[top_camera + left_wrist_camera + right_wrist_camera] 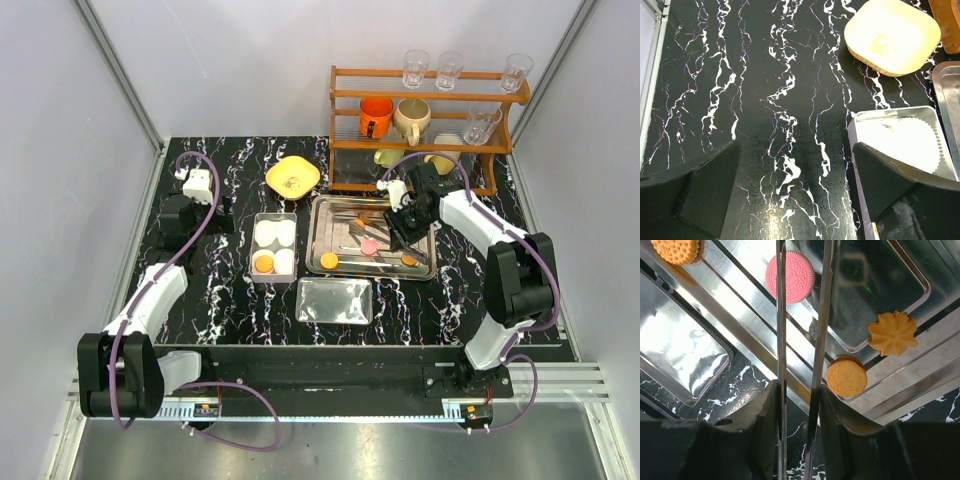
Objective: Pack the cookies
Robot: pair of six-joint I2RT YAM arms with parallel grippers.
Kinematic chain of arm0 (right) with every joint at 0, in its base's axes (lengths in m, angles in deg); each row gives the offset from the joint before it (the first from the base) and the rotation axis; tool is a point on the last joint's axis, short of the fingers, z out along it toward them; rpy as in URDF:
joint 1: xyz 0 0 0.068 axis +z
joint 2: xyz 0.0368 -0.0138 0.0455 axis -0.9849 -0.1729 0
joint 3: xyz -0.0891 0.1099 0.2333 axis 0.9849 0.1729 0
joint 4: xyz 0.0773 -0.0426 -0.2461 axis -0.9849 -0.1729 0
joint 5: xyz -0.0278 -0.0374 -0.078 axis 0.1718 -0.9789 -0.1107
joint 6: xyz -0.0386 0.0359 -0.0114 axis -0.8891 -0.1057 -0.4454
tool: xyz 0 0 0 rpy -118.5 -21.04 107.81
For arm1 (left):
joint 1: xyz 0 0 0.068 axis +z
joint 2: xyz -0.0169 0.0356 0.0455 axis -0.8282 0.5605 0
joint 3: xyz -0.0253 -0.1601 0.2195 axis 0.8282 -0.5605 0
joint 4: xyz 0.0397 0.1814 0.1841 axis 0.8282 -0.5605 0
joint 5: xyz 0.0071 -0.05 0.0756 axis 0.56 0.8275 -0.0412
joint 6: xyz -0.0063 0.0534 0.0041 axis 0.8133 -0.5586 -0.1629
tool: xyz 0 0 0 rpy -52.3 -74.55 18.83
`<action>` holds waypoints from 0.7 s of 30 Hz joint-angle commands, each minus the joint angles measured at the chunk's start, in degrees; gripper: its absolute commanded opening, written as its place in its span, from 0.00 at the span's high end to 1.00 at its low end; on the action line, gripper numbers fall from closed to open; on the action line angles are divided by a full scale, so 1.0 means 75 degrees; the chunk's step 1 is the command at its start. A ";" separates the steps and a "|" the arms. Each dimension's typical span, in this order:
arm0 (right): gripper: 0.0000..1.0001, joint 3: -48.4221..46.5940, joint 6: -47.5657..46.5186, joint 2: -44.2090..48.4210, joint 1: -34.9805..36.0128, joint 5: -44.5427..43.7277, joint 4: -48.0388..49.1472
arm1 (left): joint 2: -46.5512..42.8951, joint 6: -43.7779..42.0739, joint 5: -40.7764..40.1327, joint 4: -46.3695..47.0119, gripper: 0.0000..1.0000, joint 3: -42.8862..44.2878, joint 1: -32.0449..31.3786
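Several cookies lie on the steel tray (420, 212): a pink one (369, 246) (790, 277), a round orange one (329, 260) (676, 251), another round orange one (847, 378) and a flower-edged orange one (892, 333). One orange cookie (264, 263) sits in the tin (275, 216) among white paper cups (266, 233). My right gripper (404, 222) (797, 405) is shut on metal tongs (781, 315), whose two arms reach over the tray with the pink cookie's edge between them. My left gripper (218, 218) (795, 185) is open and empty, just left of the tin (860, 122).
A steel lid (335, 300) lies in front of the tray. A yellow bowl (293, 176) (892, 36) stands behind the tin. A wooden rack (425, 100) with mugs and glasses stands at the back right. White walls close in on both sides.
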 commanded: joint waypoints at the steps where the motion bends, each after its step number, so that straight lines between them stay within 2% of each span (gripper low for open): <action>1: 0.72 -0.0249 0.0029 0.0409 0.0039 -0.0049 0.0014 | -0.0166 -0.0056 0.0107 0.0390 0.01 0.0058 0.0048; 15: 0.75 -0.1081 0.0158 0.1077 0.0203 0.0138 -0.0583 | -0.0130 0.0026 0.0107 0.0402 0.01 0.0082 0.0048; 21: 0.75 -0.1702 0.0228 0.1101 0.0917 -0.0014 -0.0806 | -0.0072 0.0131 0.0072 0.0414 0.01 0.0128 0.0048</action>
